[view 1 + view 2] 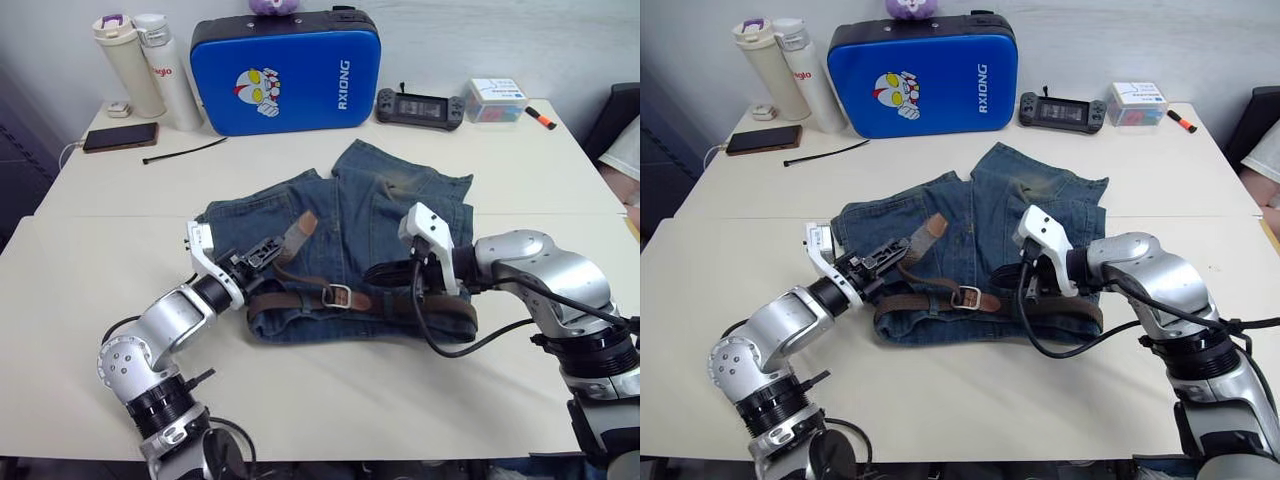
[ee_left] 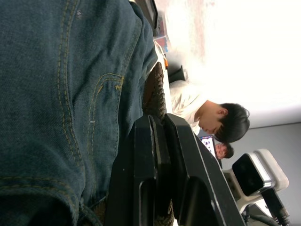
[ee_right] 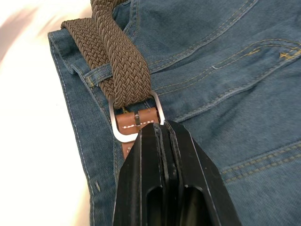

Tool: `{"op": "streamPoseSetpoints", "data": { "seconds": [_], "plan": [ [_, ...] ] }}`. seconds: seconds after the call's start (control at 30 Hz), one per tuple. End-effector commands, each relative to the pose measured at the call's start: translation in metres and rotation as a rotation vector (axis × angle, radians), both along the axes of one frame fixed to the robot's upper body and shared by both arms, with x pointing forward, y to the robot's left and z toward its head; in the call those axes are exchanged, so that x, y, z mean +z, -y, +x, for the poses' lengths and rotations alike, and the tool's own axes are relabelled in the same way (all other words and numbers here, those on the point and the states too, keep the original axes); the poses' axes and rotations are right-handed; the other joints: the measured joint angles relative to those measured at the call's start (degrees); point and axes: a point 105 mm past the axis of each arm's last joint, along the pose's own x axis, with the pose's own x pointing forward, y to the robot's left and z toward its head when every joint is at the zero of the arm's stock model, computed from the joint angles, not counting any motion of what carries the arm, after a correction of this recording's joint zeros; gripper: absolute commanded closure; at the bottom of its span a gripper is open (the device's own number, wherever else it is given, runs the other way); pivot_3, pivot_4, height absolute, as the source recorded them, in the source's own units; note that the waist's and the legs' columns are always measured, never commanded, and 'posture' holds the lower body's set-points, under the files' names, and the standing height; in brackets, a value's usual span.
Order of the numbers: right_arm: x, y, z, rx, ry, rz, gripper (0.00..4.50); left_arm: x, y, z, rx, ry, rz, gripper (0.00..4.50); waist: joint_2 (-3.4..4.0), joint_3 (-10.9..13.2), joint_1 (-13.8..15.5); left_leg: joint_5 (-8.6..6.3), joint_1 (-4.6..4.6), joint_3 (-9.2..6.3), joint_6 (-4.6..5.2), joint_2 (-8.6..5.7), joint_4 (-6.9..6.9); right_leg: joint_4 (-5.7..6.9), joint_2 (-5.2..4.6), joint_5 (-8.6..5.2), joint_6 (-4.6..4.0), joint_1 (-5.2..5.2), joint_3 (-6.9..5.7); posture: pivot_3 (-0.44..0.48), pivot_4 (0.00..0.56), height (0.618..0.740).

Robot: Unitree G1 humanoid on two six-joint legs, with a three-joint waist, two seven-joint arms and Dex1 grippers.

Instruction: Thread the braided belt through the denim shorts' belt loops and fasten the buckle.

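denim shorts point(image 1: 350, 235): faded blue, lying flat at the middle of a cream table point(image 1: 330, 400), waistband toward the robot, legs toward the far edge.
braided belt point(image 1: 300, 300): dark brown, running along the waistband; its free tail with a tan leather tip point(image 1: 297, 236) doubles back up over the shorts on the left side.
buckle point(image 3: 136, 123): silver frame on a tan leather tab, near the middle of the waistband, with the braided strap passing through it.
belt loops point(image 3: 99, 73): one blue strip crosses the strap just beyond the buckle.
left gripper point(image 1: 262, 254): at the left part of the waistband, fingers point(image 2: 155, 155) pressed together; it seems to pinch the braid, though the contact is hard to make out.
right gripper point(image 3: 160, 129): low over the waistband, fingers clenched, tips right at the buckle's leather tab.
far edge: blue padded case point(image 1: 285, 70), two flasks point(image 1: 150, 65), phone point(image 1: 120, 137), black cable tie point(image 1: 185, 151), handheld game console point(image 1: 420, 106), small box point(image 1: 496, 100), orange marker point(image 1: 541, 117).
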Motion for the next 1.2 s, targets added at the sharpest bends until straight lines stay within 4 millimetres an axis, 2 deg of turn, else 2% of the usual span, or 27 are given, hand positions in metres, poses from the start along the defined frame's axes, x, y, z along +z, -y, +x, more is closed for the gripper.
{"op": "streamPoseSetpoints", "data": {
  "seconds": [0.03,0.3,0.5,0.67,1.07,1.2],
  "plan": [
    [-0.006,-0.007,-0.002,0.024,0.004,-0.009,4.48,0.013,0.0,-0.004,-0.018,0.039,-0.015,4.5,0.0,0.0,-0.01,0.0,0.0,0.0,0.0,0.0,0.0,0.0,0.0,0.0,0.0,0.0,0.01,0.0,0.15,0.677],
    [-0.016,-0.022,-0.004,0.06,-0.026,0.003,4.48,0.017,-0.009,-0.006,-0.002,0.027,0.007,4.5,0.0,0.0,-0.1,0.0,0.0,0.0,0.0,0.0,0.0,0.01,0.0,0.0,-0.01,-0.03,0.07,0.0,0.15,0.677],
    [-0.013,-0.039,0.002,0.07,0.004,0.052,4.48,0.015,-0.01,-0.005,0.0,0.02,0.026,4.5,0.01,0.0,-0.13,0.0,0.0,0.0,0.01,-0.02,-0.02,0.01,0.0,-0.01,-0.01,-0.03,0.08,0.0,0.15,0.677],
    [-0.014,-0.053,-0.003,0.093,0.005,0.085,4.48,0.01,-0.007,-0.005,-0.013,0.027,0.075,4.5,0.02,0.0,-0.17,0.0,0.0,-0.01,0.01,0.0,-0.05,0.01,0.01,-0.01,-0.02,-0.05,0.08,0.0,0.15,0.677],
    [-0.028,-0.052,-0.001,0.104,-0.01,0.047,4.48,0.007,-0.02,0.002,-0.013,0.086,0.202,4.5,0.04,0.01,-0.59,0.0,0.0,-0.01,0.01,0.0,-0.1,0.0,0.01,-0.02,-0.03,-0.07,0.09,0.0,0.15,0.677],
    [-0.035,-0.055,0.0,0.104,-0.019,0.035,4.48,0.002,-0.021,0.011,0.019,0.106,0.267,4.5,0.05,0.02,-0.69,0.0,0.0,-0.02,0.01,0.0,-0.12,0.0,0.01,-0.02,-0.03,-0.07,0.08,0.0,0.15,0.677]
  ]
}}
